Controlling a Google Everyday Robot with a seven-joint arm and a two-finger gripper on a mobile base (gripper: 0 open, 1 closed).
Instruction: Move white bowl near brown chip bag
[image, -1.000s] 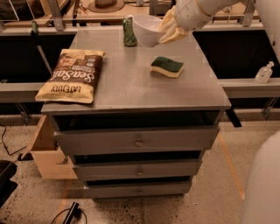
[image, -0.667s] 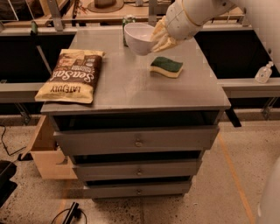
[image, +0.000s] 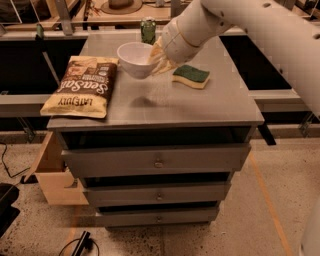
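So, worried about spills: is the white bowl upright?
Roughly upright: the white bowl opens upward; the gripper holds its rim, above the tabletop.

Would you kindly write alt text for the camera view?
The pincer holds the bowl just above a grey drawer cabinet, the chip bag lying at picture left and a green sponge at picture right.

White bowl (image: 133, 59) in cream gripper (image: 158, 61) above grey table (image: 200, 107). Brown chip bag (image: 82, 86): tan-yellow ends, white lettering. Green-yellow sponge (image: 191, 76).
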